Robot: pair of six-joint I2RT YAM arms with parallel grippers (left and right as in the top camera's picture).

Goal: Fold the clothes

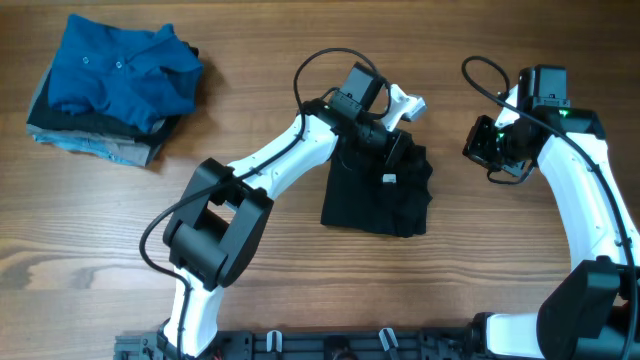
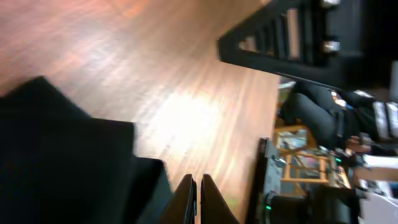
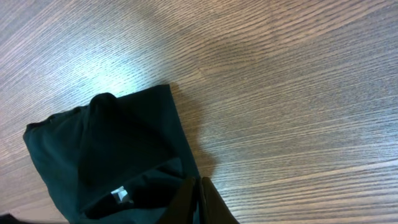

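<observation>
The black polo shirt lies folded into a compact block at the table's middle, with a small white label showing on top. My left gripper hovers at the shirt's far edge. In the left wrist view its fingers are shut with nothing between them, and black cloth lies beside them to the left. My right gripper is off to the right of the shirt, apart from it. In the right wrist view its fingers are shut and empty, with the shirt below and to the left.
A stack of folded garments stands at the far left, with a blue buttoned polo on top and grey and light-blue ones beneath. A dark frame and equipment lie beyond the table edge in the left wrist view.
</observation>
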